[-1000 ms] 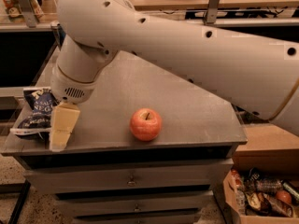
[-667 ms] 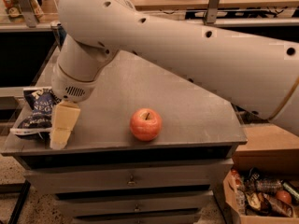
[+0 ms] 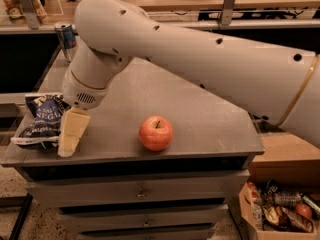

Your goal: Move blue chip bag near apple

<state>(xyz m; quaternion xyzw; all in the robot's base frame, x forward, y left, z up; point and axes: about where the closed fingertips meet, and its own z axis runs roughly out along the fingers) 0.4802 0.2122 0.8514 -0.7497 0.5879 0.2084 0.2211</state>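
The blue chip bag (image 3: pixel 41 120) lies crumpled at the left edge of the grey cabinet top (image 3: pixel 200 119), dark navy with white lettering. The apple (image 3: pixel 156 132) stands near the front edge at the middle, orange-red with its stem up. My gripper (image 3: pixel 70 136) hangs from the big white arm (image 3: pixel 200 54), points down at the cabinet top and sits right against the bag's right side. The apple is about a bag's width to the right of the gripper.
A slim blue-and-silver can (image 3: pixel 65 39) stands at the back left, just behind the arm's wrist. A cardboard box of snacks (image 3: pixel 280 211) sits on the floor at the lower right. Drawers (image 3: pixel 140 194) run below the top.
The arm has shifted slightly to the right, so the can behind it now shows. The gripper stays beside the bag. The bag and the apple have not moved.
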